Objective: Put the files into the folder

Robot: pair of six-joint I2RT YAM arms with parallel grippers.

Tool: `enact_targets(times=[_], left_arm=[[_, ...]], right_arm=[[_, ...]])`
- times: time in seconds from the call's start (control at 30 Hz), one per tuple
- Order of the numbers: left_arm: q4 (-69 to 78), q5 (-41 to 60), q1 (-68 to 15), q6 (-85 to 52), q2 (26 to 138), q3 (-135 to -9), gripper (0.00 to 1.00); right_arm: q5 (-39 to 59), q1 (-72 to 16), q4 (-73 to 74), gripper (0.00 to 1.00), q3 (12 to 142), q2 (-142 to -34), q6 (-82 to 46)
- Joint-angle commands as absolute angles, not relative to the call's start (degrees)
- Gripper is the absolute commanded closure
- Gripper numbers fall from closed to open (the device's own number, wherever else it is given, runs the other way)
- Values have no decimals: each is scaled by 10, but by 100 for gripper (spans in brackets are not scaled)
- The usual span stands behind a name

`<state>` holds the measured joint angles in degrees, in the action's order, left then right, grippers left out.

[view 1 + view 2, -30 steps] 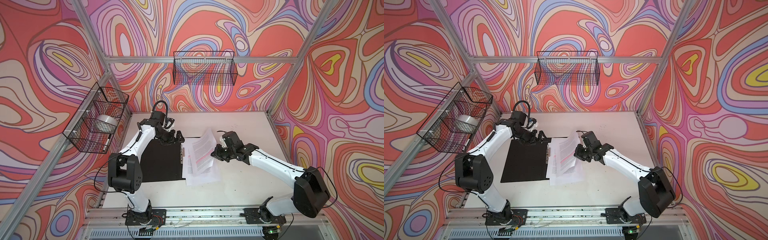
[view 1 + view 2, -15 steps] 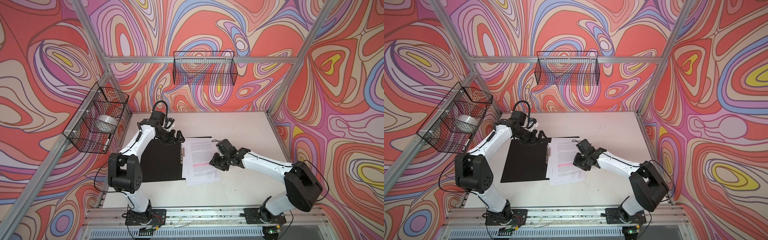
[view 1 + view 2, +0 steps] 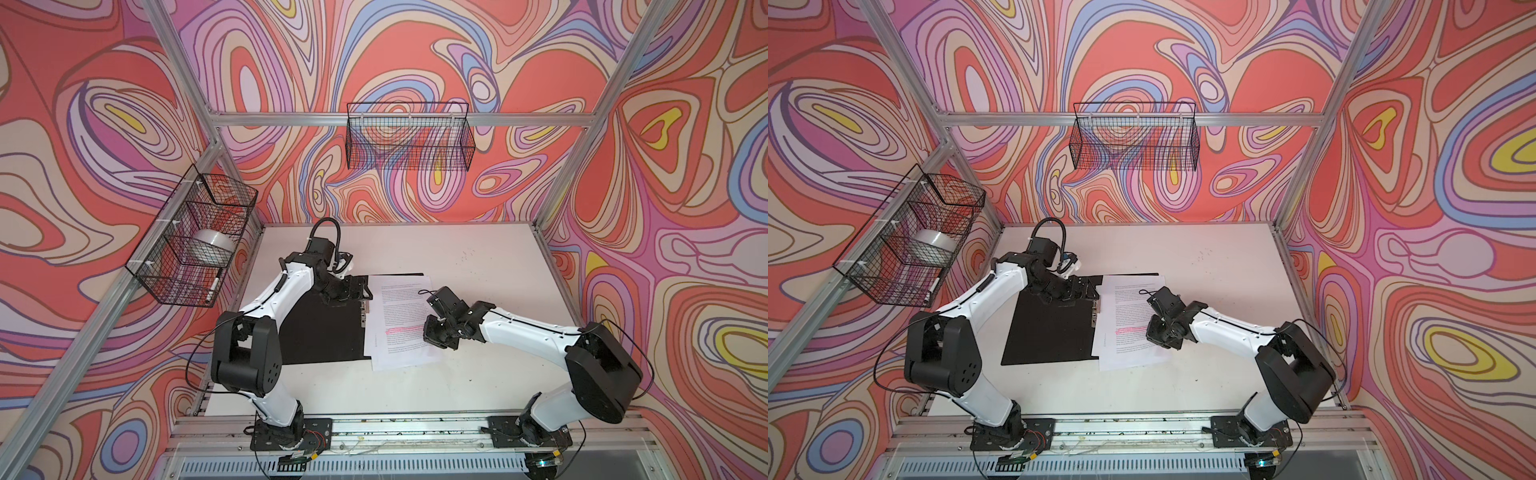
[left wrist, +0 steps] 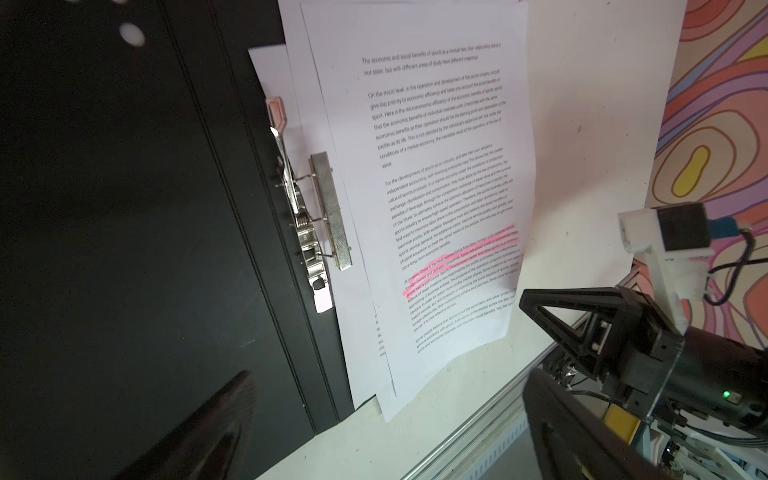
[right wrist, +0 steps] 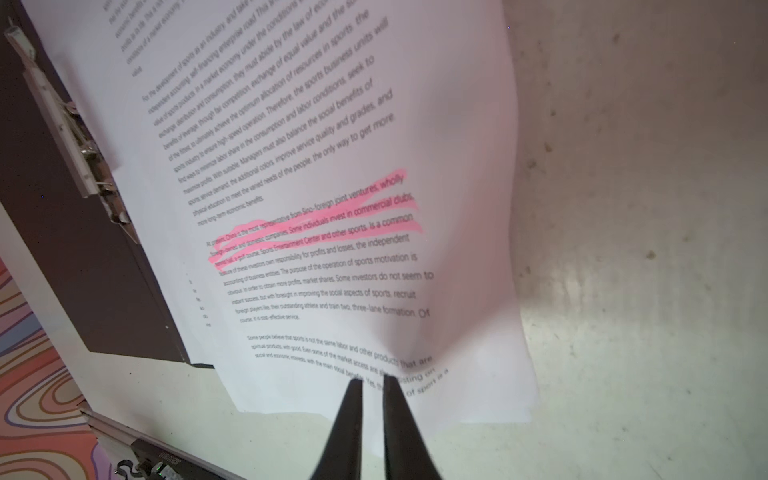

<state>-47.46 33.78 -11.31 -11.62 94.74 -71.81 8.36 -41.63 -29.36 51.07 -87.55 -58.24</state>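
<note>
Two grippers are at work on the pale tabletop (image 3: 478, 374), and I take them from my end outward. Nearest, the right gripper (image 3: 432, 334) reaches in from 3 o'clock onto the right-hand edge of the files (image 3: 395, 316), a few loose white paper sheets printed with dense black text, some lines marked pink. In the right wrist view its two black fingers (image 5: 347, 419) are drawn almost together, only a thin slit between them. The top sheet puckers up right at their tips, so I read the gripper as pinched on that sheet. The files lie slightly fanned near the middle of the tabletop, on the right-hand leaf of the folder (image 3: 324, 332), a flat folder opened out with its black inside up. That leaf shows only as a black strip past the sheets' far edge, while the bare left leaf spreads toward 9 o'clock. Along the sheets' left edge runs the silver metal clip (image 4: 330, 208), its bar showing over the bottom sheet's margin. Farther on, the left gripper (image 3: 361, 291) hangs over the folder's far end close to the clip, its fingers (image 4: 216, 419) spread wide; I cannot tell whether it touches the folder. On the side wall at 10 o'clock a black wire basket (image 3: 195, 245) holds a whitish roll (image 3: 210, 245), and at 12 o'clock a second black wire basket (image 3: 409, 137) hangs on the back wall.
</note>
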Motion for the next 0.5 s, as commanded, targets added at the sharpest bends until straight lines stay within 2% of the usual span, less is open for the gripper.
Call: enact_targets(times=[0.0, 0.47], left_arm=[[-453, 358, -123, -119, 929, -690, 0], [-415, 380, -177, -88, 932, -606, 0]], right_arm=[[73, -423, -283, 89, 504, -882, -589], [96, -431, -244, 88, 530, -937, -568]])
